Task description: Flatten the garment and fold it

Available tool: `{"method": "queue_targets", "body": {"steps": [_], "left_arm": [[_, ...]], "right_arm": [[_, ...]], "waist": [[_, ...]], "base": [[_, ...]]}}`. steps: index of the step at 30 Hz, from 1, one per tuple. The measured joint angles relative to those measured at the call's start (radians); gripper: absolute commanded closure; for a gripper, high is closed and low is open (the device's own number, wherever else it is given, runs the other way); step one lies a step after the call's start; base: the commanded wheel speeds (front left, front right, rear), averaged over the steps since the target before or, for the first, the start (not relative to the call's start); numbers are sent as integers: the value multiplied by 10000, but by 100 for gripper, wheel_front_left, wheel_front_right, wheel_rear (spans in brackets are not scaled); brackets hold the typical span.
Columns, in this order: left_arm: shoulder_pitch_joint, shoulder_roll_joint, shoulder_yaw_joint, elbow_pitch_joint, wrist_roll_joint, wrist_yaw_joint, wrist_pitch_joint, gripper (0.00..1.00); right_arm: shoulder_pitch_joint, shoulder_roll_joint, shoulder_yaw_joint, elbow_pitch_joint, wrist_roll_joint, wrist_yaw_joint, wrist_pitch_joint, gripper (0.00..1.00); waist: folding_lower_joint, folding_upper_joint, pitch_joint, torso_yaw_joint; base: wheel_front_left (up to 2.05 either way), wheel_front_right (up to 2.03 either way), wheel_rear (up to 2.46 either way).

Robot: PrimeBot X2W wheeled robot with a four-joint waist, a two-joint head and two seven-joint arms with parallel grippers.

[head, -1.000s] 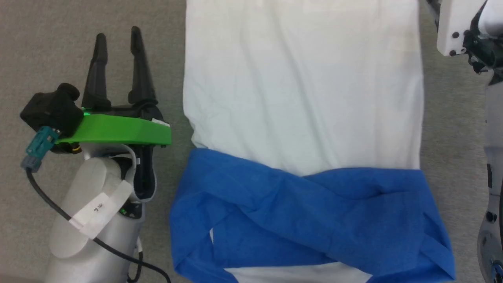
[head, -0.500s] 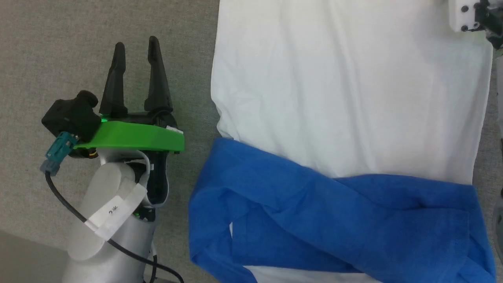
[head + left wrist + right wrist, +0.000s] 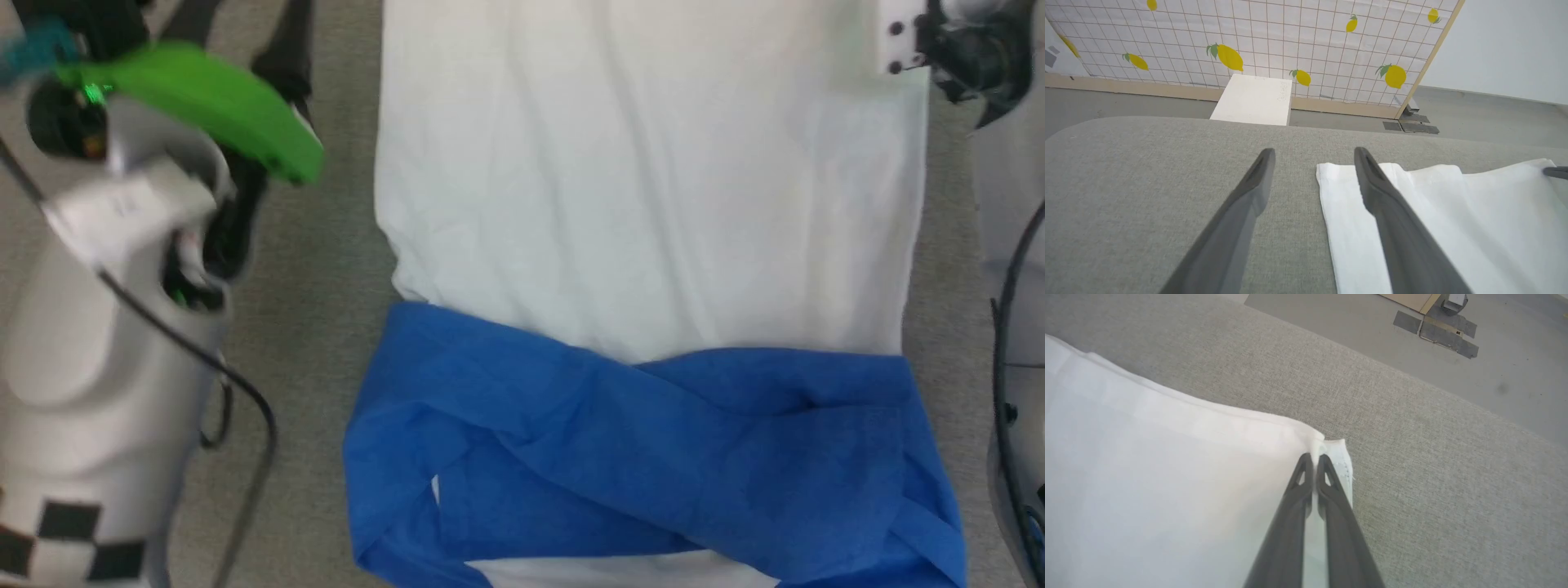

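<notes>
Where blue sleeves (image 3: 653, 441) cross, the garment (image 3: 637, 204) rumples.

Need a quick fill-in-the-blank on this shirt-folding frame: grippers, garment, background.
The right gripper is ____ on a corner of the garment.
The left gripper is ____, gripping nothing.
The sleeves lying across the white body are ____.
The screen beyond the grey surface is printed with ____.
Missing words: shut; open; blue; lemons.
</notes>
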Motion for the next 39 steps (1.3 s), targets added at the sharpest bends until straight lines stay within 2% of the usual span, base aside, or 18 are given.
{"method": "queue_targets", "body": {"steps": [5,8,15,22,23,24,26,30,34,39], "left_arm": [[-1916,495,-422,1195,-439,81,3313,0],[-2698,688,-920,1827,-326,171,4796,0],[-3568,1003,-1672,3026,437,756,6537,0],[-3703,1001,-1605,3223,234,894,6899,0],[-3704,999,-1578,3208,190,888,6905,65],[-3696,989,-1498,3200,115,876,6755,100],[-3661,947,-1448,3202,58,851,6560,100],[-3416,627,-1078,3267,-88,907,5409,100],[-3359,635,-788,3382,-63,997,4508,100],[-3850,740,-604,3469,136,924,3262,100]], "right_arm": [[-149,190,742,-199,673,0,-437,100],[-271,228,1198,-359,1078,0,-631,100],[-454,65,2370,-865,2010,0,-988,100],[-455,-307,2755,-1068,2372,0,-1108,100],[-455,-341,2778,-1074,2387,0,-1108,100],[-455,-382,2788,-1081,2424,0,-1108,100],[-453,-462,2807,-1074,2454,0,-1108,100],[-447,-729,2778,-1047,2523,0,-1290,100],[-436,-961,2606,-934,2573,0,-1434,100],[-725,-913,2213,-727,2502,2,-1733,100]], "waist": [[0,0,39,-548],[0,0,135,-858],[0,0,614,-1519],[-1,0,953,-1787],[-1,1,966,-1793],[-1,1,976,-1790],[-1,1,962,-1770],[-1,0,824,-1693],[-1,0,571,-1590],[-1,0,169,-1449]], "base": [[0,0,0],[0,0,0],[0,0,0],[0,0,0],[0,0,0],[0,0,0],[0,0,0],[0,0,0],[0,0,0],[0,0,0]]}}
